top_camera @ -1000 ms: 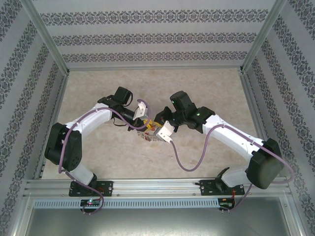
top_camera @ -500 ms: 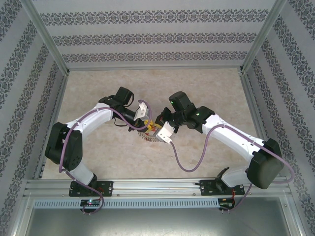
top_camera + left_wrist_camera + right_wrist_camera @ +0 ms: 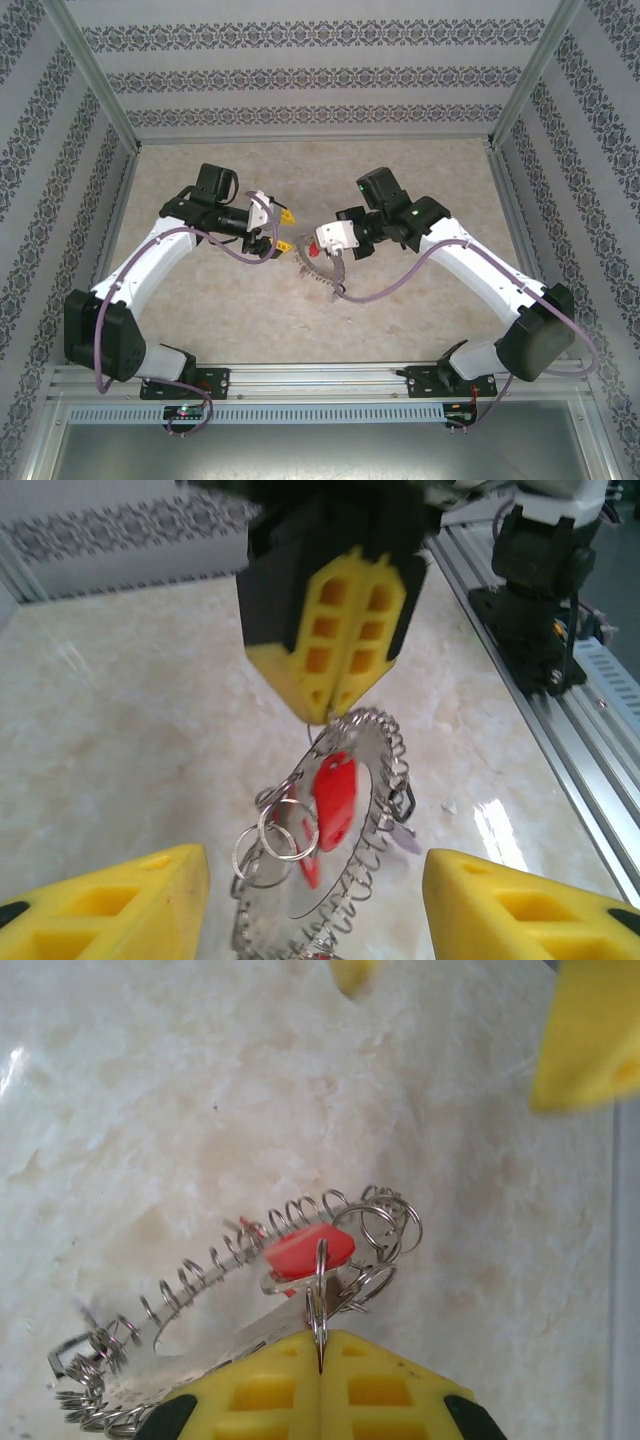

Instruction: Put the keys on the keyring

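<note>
Here, the right tool pinches the keyring while the left tool stands open.
The right tool (image 3: 328, 243) is closed on the top of the keyring (image 3: 318, 270), a beaded silver loop hanging below its yellow pads (image 3: 345, 695) over the marble-patterned surface (image 3: 420, 180). A red-headed key (image 3: 333, 795) sits inside the keyring among small split rings (image 3: 275, 835). The left tool (image 3: 285, 230) is just beside the keyring, jaws spread, touching nothing.

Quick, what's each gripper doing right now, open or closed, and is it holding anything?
Left gripper: open, holding nothing.
Right gripper: closed, pinching the keyring.
</note>
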